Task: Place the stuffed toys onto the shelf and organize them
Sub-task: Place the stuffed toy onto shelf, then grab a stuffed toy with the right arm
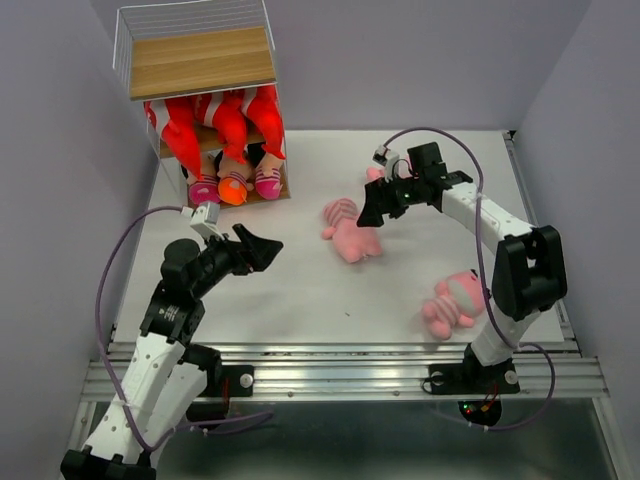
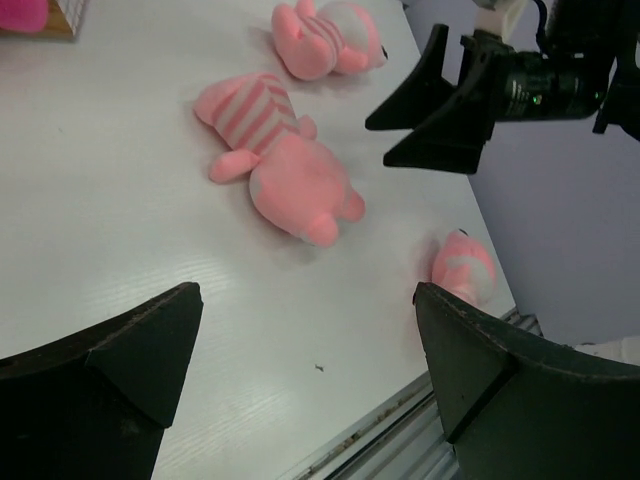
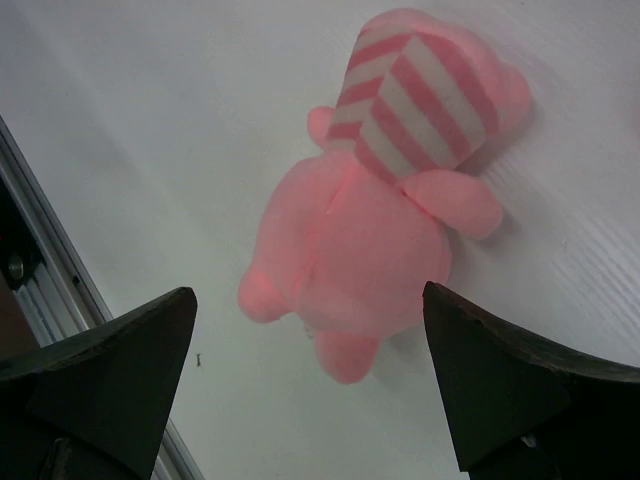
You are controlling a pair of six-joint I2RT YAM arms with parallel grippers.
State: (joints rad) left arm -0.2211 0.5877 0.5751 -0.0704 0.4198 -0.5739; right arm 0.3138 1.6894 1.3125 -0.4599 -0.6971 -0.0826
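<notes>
Overhead first, the shelf point(image 1: 200, 62) stands at the far left corner of the white worktop point(image 1: 300, 300). Its top board is bare wood, three red sharks point(image 1: 225, 125) hang over the tier below, and three dolls point(image 1: 235, 185) sit in a row on the lowest tier. A pink striped animal point(image 1: 350, 232) lies on the worktop to the right of the shelf's foot, well apart from it. A second pink striped animal point(image 1: 452, 303) lies farthest from the shelf, close to the right arm's base. A third pink striped animal point(image 1: 375, 174) is mostly hidden behind the right end effector point(image 1: 375, 208), which hovers with its jaws wide and nothing in them. The left end effector point(image 1: 262, 248) is just in front of the shelf, spread fully and empty too.

From the left wrist, the left end effector point(image 2: 305, 370) frames open worktop. A corner of the shelf point(image 2: 65, 15) shows at the top left, and all three animals point(image 2: 280, 170) point(image 2: 463, 265) point(image 2: 325, 38) lie away from it. The right end effector point(image 2: 430, 110) hangs above them.

From the right wrist, the right end effector point(image 3: 310, 340) gapes over one animal point(image 3: 370, 240), probably the first, lying flat on the worktop and untouched.
</notes>
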